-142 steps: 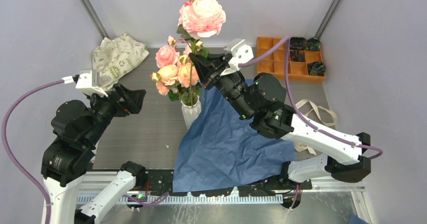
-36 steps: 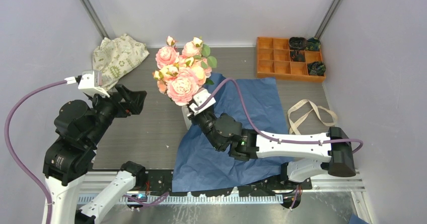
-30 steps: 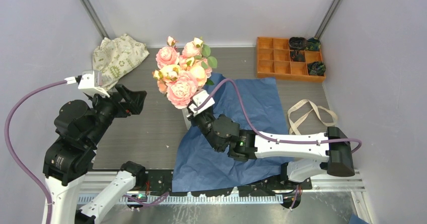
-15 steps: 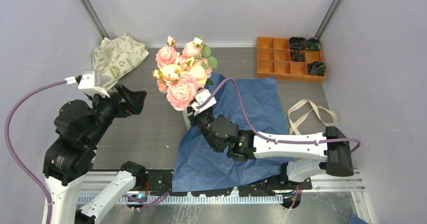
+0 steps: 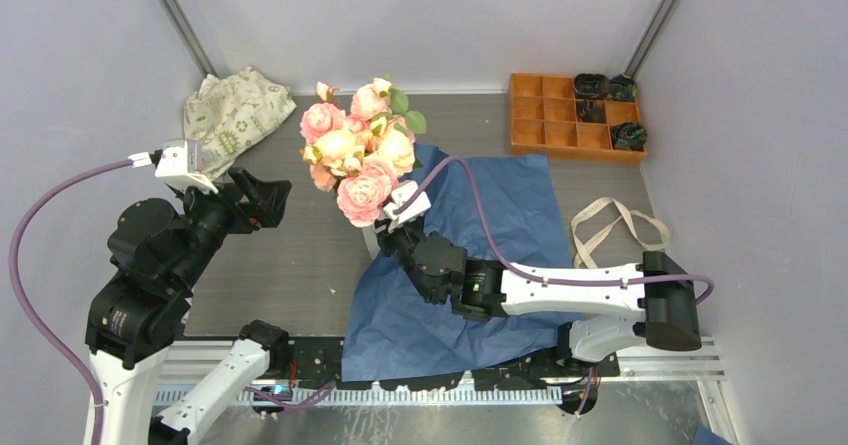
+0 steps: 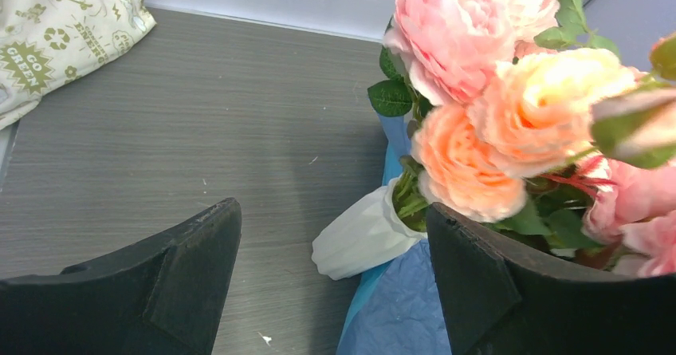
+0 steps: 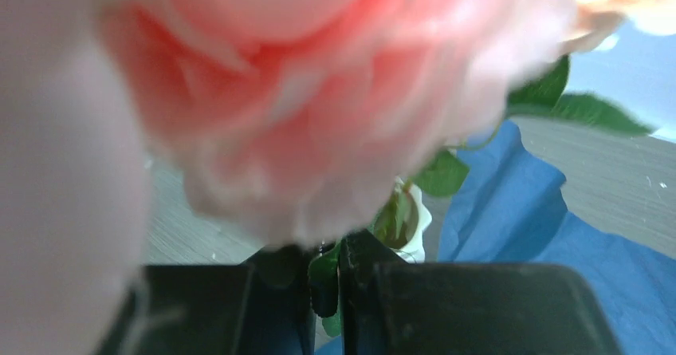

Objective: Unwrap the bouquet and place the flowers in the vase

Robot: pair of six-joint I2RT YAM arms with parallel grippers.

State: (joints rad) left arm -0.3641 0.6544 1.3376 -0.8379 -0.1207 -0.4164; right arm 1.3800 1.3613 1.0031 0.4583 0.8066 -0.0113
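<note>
Flowers (image 5: 358, 150) in pink and peach, with green leaves, sit bunched with their stems down in the mouth of the white vase (image 6: 363, 235), which is at the left edge of the blue paper (image 5: 520, 205) spread flat on the tabletop (image 5: 300, 255). From above, the blooms hide nearly all of the vase. The right hand (image 7: 324, 275) reaches in low under the blooms, just beside the vase mouth, its fingers drawn almost together on a green stem of the flowers; a large pink bloom fills most of its wrist view, out of focus. The left hand (image 5: 265, 197) hangs to the left of the vase, well apart from it, its fingers spread wide with nothing between them. A cream patterned cloth (image 5: 235, 110) lies at the far left corner, an orange tray (image 5: 560, 115) at the far right, and a beige ribbon (image 5: 610, 227) lies loose to the right of the paper.
</note>
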